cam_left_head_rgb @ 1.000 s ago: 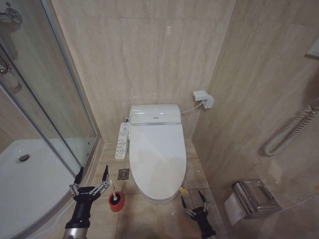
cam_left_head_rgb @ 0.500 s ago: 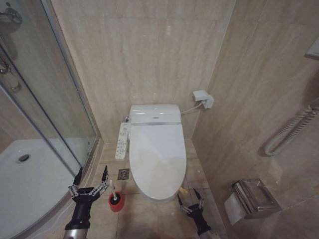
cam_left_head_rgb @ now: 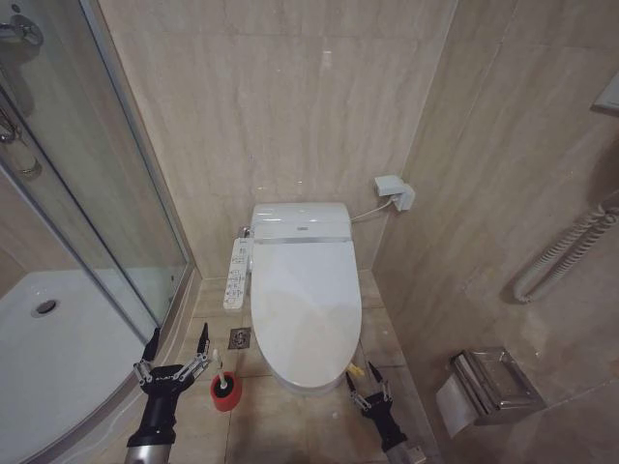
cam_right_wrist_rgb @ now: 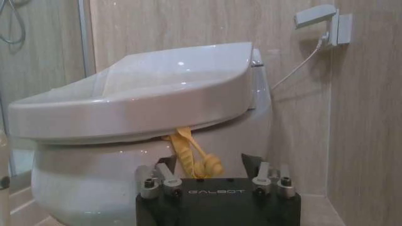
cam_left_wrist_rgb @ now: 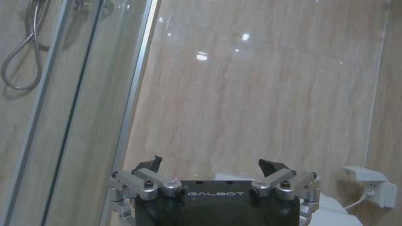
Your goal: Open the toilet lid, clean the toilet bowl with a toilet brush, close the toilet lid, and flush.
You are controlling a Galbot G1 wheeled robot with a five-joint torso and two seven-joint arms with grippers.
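Nearest, at the bottom of the head view, the left gripper (cam_left_head_rgb: 178, 342) hangs low over the floor by the glass shower door (cam_left_head_rgb: 92, 184), its fingers (cam_left_head_rgb: 204, 340) spread wide and holding nothing. Just to its right stands the toilet brush (cam_left_head_rgb: 223, 390), its dark head sitting in the small red cup on the tiles, apart from the gripper.

On the other side, the right gripper (cam_left_head_rgb: 362, 379) is low at the front right corner of the toilet, fingers parted to a moderate gap with nothing clamped. In the right wrist view its fingertips (cam_right_wrist_rgb: 209, 162) sit on either side of the yellow tag (cam_right_wrist_rgb: 195, 153) that dangles from under the front edge of the toilet lid (cam_right_wrist_rgb: 157, 94); whether they touch the tag I cannot tell.

Beyond them, the toilet lid (cam_left_head_rgb: 305, 295) lies flat and closed, covering the toilet bowl (cam_right_wrist_rgb: 94, 181), whose white outer wall bulges below the rim. A white control panel (cam_left_head_rgb: 235, 274) runs along the toilet's left side. Farther back, a wall socket (cam_left_head_rgb: 395, 190) with a cable sits on the beige tiled wall
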